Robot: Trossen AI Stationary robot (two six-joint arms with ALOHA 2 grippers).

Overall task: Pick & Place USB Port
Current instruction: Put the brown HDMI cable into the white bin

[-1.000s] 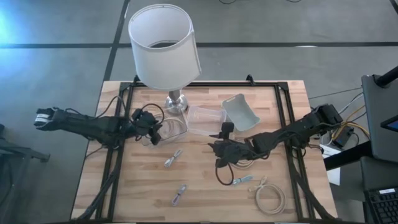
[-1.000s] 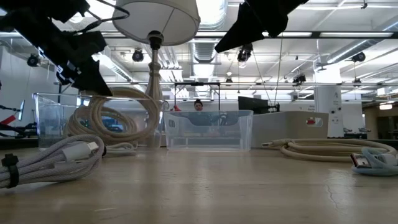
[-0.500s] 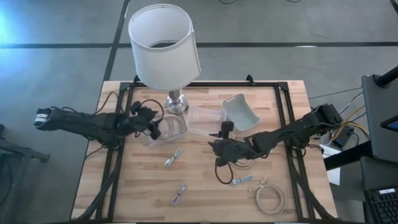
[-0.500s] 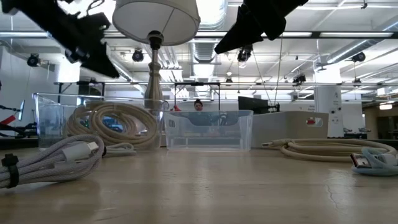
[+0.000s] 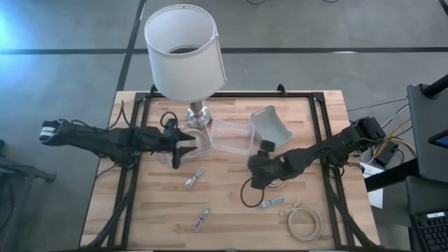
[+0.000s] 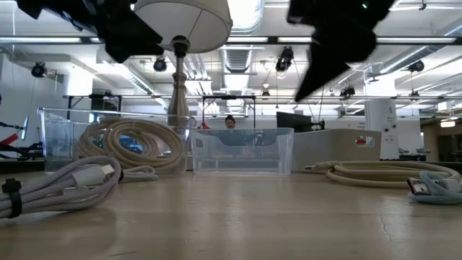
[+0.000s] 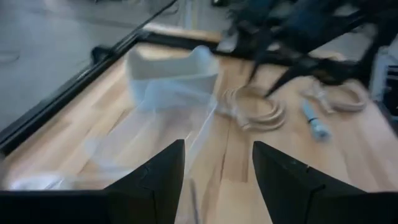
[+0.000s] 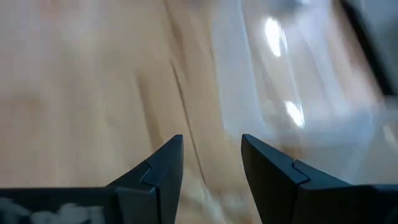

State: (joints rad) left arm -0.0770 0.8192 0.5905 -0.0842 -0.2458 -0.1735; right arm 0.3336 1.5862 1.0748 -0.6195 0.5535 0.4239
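Note:
My left gripper [image 5: 187, 148] is open and hovers over the left clear bin [image 5: 198, 145], high at the left of the low view [image 6: 133, 36]. A beige coiled cable [image 6: 130, 144] rests on that bin's floor. My right gripper [image 5: 257, 162] is open above the table's middle, over bare wood [image 8: 211, 140]. It is close to the middle clear bin [image 5: 231, 134]. On the wood lie two grey bundled cables [image 5: 194, 178] [image 5: 202, 218], a blue cable [image 5: 273, 203], a beige coil [image 5: 304, 222] and another beige coil [image 5: 278, 183] under the right arm.
A lamp [image 5: 185, 52] stands at the far edge behind the left bin. A grey-blue tub [image 5: 269, 126] sits beside the middle bin. A black cable [image 5: 246, 194] loops below the right gripper. Black frame rails [image 5: 133, 175] run along both table sides. Free wood lies near the front left.
My left gripper rose and moved toward the table's right, away from the left bin's coil, which sank lower and settled inside the bin. My right gripper shifted toward the right and sank, turning to point more steeply down at the table.

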